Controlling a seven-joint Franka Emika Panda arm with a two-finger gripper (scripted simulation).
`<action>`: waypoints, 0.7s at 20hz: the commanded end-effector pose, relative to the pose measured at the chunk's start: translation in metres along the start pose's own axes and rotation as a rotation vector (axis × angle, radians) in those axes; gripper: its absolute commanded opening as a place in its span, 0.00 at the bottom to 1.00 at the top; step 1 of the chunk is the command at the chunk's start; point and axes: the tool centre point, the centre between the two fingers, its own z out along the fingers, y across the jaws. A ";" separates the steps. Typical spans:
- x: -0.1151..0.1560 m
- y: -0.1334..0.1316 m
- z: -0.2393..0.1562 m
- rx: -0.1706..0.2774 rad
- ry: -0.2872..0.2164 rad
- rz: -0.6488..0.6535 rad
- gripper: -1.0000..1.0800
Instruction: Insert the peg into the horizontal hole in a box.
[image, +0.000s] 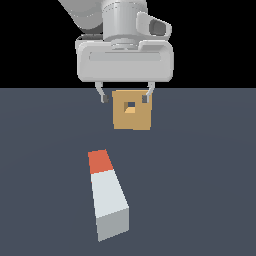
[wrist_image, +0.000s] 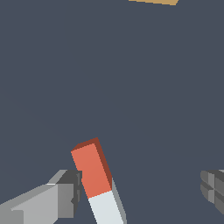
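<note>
Gripper (image: 125, 97) hangs with its fingers wide apart, holding nothing. In the exterior view it appears in front of the box's upper edge, but that overlap is only along the line of sight; height above the floor (image: 200, 190) cannot be read from that view.

Peg (image: 107, 192) lies flat on the floor, free, well apart from the box (image: 132, 115) and nearer the camera in the exterior view. Orange-red end points toward the box, pale end away. Its long axis runs roughly toward the box but is skewed, the orange end leaning to the exterior view's left, so it is not lined up with the hole (image: 130, 106).

Wrist view: the peg (wrist_image: 96, 179) shows between the two fingers, much closer to one finger (wrist_image: 65, 194) than to the other (wrist_image: 214, 188), and tilted across the gap rather than square to it. Only a sliver of the box (wrist_image: 153, 1) shows at the frame's edge.

Judgement: grasp not yet made. The next move turns on centring the open fingers over the peg and rotating the wrist so the pads close across its narrow width, square to the long axis. Afterward the skew must be taken out before the peg can meet the hole.
</note>
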 end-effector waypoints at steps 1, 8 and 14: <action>0.000 0.000 0.000 0.000 0.000 0.000 0.96; -0.008 -0.003 0.005 -0.001 0.001 -0.019 0.96; -0.026 -0.010 0.018 -0.002 0.003 -0.065 0.96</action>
